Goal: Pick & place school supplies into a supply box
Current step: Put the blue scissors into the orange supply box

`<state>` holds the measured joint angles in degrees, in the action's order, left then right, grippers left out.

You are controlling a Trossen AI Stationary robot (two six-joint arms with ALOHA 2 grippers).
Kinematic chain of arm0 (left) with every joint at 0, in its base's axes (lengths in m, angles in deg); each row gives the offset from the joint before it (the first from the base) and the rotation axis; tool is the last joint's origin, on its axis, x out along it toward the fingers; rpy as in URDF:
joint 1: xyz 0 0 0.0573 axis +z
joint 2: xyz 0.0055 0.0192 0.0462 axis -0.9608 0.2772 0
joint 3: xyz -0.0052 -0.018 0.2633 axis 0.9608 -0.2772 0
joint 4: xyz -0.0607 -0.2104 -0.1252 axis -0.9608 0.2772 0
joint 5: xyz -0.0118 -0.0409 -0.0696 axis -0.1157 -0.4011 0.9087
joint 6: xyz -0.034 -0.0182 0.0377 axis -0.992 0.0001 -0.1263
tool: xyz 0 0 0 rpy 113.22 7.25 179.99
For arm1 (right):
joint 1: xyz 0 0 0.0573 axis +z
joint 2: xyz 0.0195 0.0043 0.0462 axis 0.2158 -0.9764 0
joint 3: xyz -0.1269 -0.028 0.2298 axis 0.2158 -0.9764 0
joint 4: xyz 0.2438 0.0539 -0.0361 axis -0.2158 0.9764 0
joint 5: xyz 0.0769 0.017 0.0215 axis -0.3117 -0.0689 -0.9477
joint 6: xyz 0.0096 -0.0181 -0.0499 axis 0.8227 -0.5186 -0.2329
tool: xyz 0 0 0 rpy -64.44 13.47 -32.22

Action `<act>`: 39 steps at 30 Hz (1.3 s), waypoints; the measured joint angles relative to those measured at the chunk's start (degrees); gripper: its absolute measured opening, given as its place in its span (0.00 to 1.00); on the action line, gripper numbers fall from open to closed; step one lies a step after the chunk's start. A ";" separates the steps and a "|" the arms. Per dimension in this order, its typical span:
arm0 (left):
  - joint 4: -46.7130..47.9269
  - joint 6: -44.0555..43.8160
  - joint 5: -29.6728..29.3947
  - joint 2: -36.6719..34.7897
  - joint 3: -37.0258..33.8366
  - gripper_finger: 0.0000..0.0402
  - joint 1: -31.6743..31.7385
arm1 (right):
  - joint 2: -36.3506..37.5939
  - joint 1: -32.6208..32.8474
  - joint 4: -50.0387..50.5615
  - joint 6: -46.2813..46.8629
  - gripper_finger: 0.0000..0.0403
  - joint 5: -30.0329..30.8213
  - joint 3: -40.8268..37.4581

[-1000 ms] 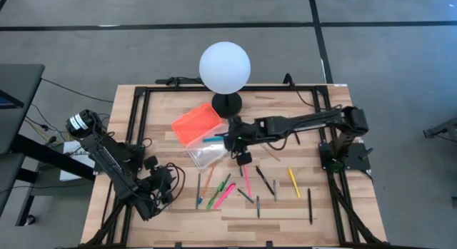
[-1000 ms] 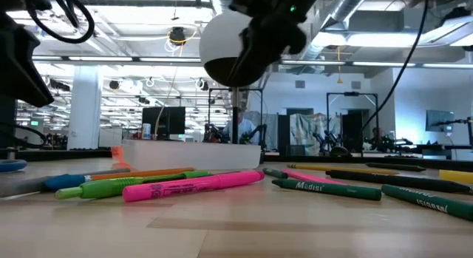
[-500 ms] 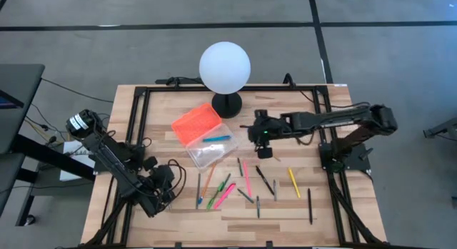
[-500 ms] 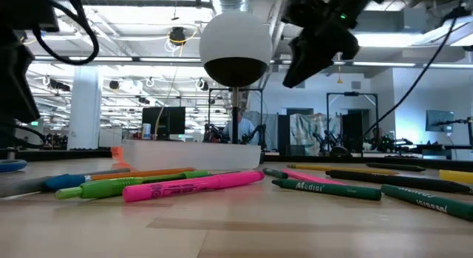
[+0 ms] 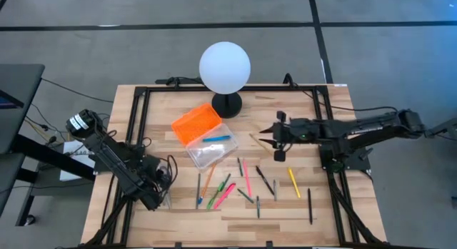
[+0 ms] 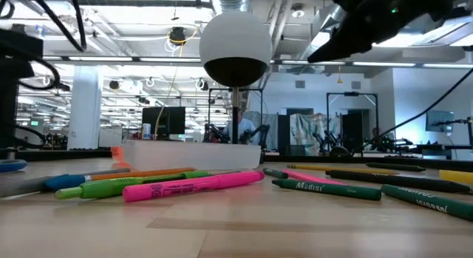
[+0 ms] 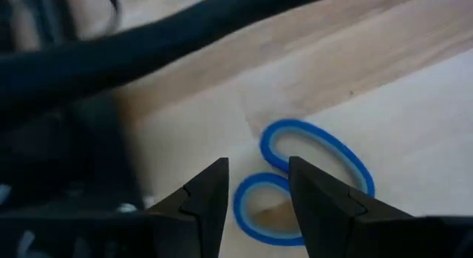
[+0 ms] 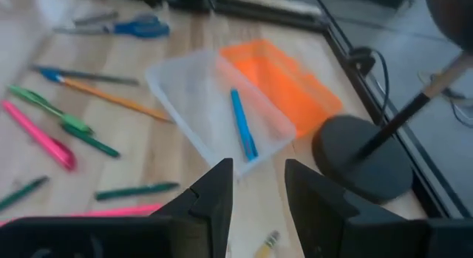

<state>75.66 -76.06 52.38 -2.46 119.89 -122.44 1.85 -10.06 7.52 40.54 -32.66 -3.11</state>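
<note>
Left gripper (image 7: 255,195) hangs low over blue scissors (image 7: 303,180) at bench edge, jaws spread w/ a handle loop between, prob. lining up a grab. Right gripper (image 8: 255,188), jaws spread & empty, hovers beside supply box (image 5: 203,138), which lies open w/ one blue pen (image 8: 242,125) inside; other pens scattered nearby.

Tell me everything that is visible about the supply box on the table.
The supply box is a small rectangular case that looks like plastic. It lies open and flat on the wooden table, next to the black base of the white globe lamp. Its clear tray holds one blue pen. The bright orange lid lies folded back beside the tray, joined along one long edge. No gripper touches it.
</note>
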 joint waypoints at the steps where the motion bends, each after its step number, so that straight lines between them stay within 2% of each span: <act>1: -1.75 -0.09 0.06 0.00 -0.75 0.34 0.00 | 0.59 0.58 -0.30 0.01 0.29 -0.02 -0.32; 7: -9.94 0.52 -2.31 0.02 -3.50 0.34 0.00 | 1.85 3.50 -0.20 -0.99 0.29 0.08 -0.37; 16: -10.02 -0.43 2.14 0.04 -3.51 0.34 -0.02 | 1.15 4.38 0.29 -1.06 0.29 0.13 -0.37; 22: -10.89 -0.51 0.68 0.09 -3.60 0.34 -0.02 | 0.60 4.34 0.10 -1.06 0.29 0.13 -0.37; 31: -17.51 -1.89 -0.51 -0.15 -7.32 0.34 -0.19 | 0.49 4.34 0.17 -0.64 0.29 0.13 -0.37; 39: -15.82 -1.36 -1.77 0.22 -6.04 0.34 -0.31 | 0.49 4.34 0.28 -0.71 0.29 0.13 -0.37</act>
<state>59.84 -77.42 50.61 -2.24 113.85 -122.75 2.34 -5.72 7.79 39.83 -32.54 -3.48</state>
